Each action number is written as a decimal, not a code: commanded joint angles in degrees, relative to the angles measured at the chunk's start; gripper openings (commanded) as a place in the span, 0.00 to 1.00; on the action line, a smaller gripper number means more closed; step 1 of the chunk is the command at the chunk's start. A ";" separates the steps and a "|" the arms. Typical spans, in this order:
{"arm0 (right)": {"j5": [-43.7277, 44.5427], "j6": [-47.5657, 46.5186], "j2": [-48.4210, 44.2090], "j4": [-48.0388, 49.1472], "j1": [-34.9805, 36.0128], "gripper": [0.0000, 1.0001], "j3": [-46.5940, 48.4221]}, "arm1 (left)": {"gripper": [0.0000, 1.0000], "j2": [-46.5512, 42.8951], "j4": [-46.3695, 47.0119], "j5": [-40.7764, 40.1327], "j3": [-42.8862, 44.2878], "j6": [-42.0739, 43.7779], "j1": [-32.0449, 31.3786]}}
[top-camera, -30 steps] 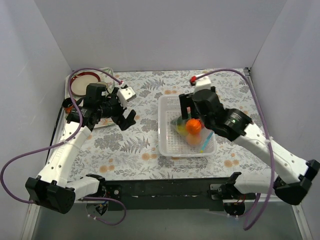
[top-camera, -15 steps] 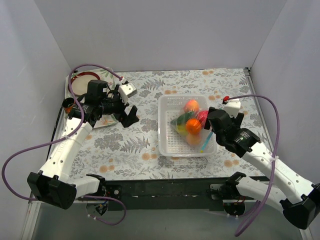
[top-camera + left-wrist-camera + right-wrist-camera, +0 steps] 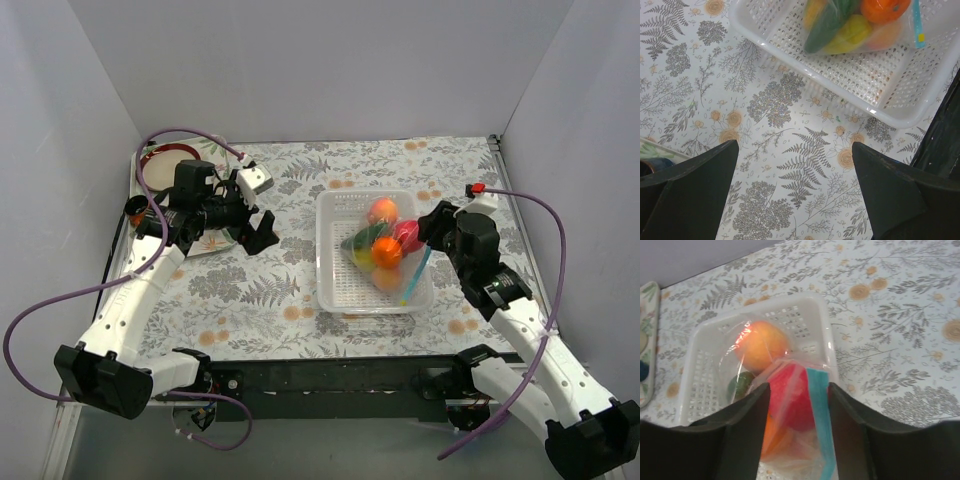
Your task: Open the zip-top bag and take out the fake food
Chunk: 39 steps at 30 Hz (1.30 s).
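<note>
Fern-print tablecloth [image 3: 260, 290], grey walls [image 3: 320, 70]. Left gripper [image 3: 795, 145] gapes empty; right gripper [image 3: 798, 387] straddles the clear blue-zipped plastic bag [image 3: 785, 415], grip unclear.

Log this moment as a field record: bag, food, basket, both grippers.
bag: zip-top bag lies in the white basket, with its blue zip strip toward the right arm
food: fake food is all inside the bag, none taken out
left gripper: left gripper is open and empty, above the tablecloth to the left of the basket
right gripper: right gripper has a finger on either side of the bag's zip end; whether it grips the bag is unclear
</note>
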 commanded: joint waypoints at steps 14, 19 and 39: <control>-20.98 -3.64 9.07 8.63 -2.98 0.01 16.91 | 0.98 -2.24 1.99 1.44 0.77 -3.00 -0.01; -36.07 -2.59 16.89 9.78 -2.55 0.01 32.72 | 0.98 -4.96 3.83 7.85 0.24 -2.04 -0.01; -41.73 -10.32 40.10 1.96 23.91 0.01 57.18 | 0.98 -29.92 21.51 13.22 -12.33 3.83 -0.01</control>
